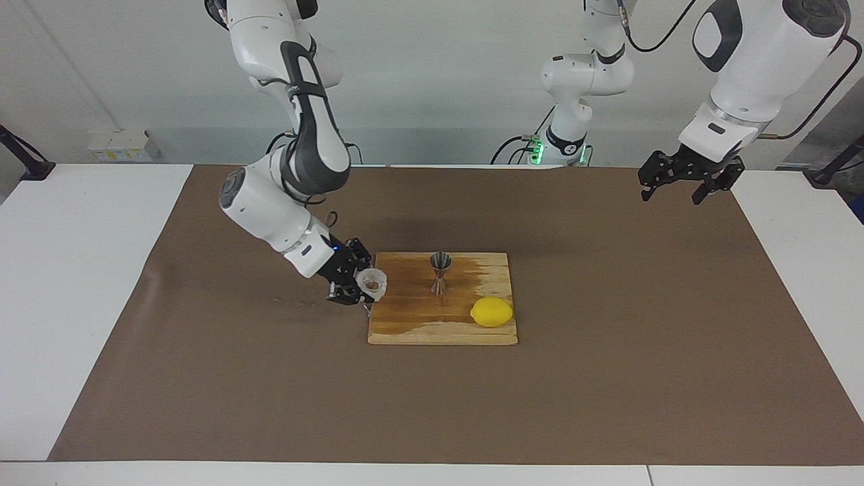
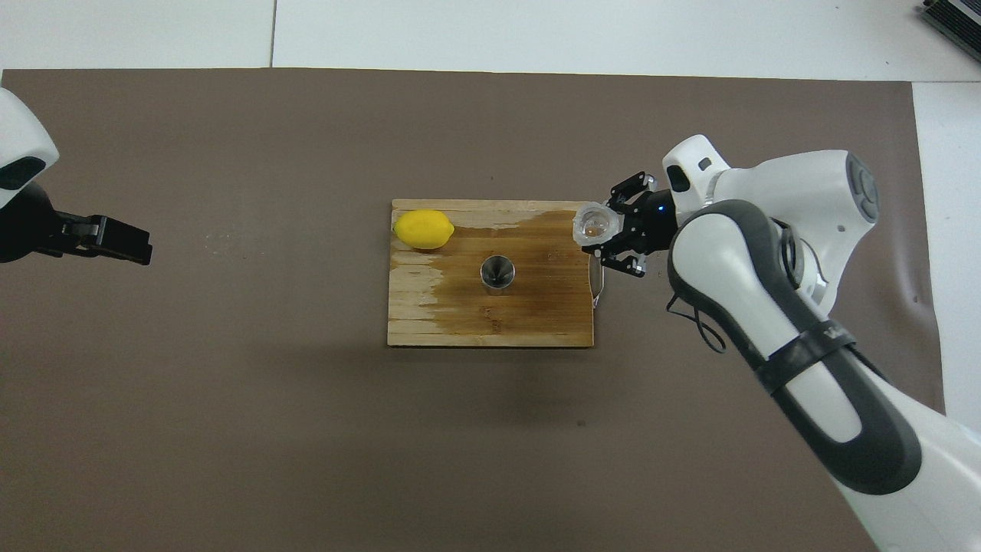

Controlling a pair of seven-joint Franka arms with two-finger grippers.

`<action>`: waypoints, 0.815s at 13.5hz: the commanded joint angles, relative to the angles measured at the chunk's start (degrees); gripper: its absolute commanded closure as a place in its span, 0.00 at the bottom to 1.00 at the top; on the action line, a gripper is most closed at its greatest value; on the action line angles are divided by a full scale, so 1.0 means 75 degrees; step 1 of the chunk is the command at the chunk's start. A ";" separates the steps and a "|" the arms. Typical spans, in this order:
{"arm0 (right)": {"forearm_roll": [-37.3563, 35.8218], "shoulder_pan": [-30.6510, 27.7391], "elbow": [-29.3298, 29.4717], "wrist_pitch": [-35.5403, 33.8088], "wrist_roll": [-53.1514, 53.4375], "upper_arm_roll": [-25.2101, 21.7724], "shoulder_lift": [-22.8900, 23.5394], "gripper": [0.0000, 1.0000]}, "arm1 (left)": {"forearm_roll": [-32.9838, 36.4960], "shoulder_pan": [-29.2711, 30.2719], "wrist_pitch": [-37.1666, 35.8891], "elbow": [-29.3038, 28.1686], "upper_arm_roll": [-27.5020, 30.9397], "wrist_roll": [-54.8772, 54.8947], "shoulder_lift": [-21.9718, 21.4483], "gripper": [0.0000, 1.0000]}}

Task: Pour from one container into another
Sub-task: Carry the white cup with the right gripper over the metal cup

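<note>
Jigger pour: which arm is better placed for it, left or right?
Right. The right gripper is shut on the translucent cup, over the cutting board's edge beside the jigger. The left gripper waits open and empty over the mat at its own end.

My right pincer [image 1: 361, 287] hides the side of the cup [image 2: 596, 224] it clasps, so I can't tell how its tips sit on the wall. The brownish bits inside are too small to name. My left arm [image 2: 23, 199] is cut off by the overhead view's edge. The board's handle [image 2: 600, 280] lies partly under my right pincer
</note>
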 commanded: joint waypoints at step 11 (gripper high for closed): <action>-0.4412 0.1550 0.0342 -0.0604 0.2664 -0.0010 -0.0634 1.00 | 0.0038 0.0045 0.0078 -0.0219 -0.0023 0.0046 -0.0185 0.00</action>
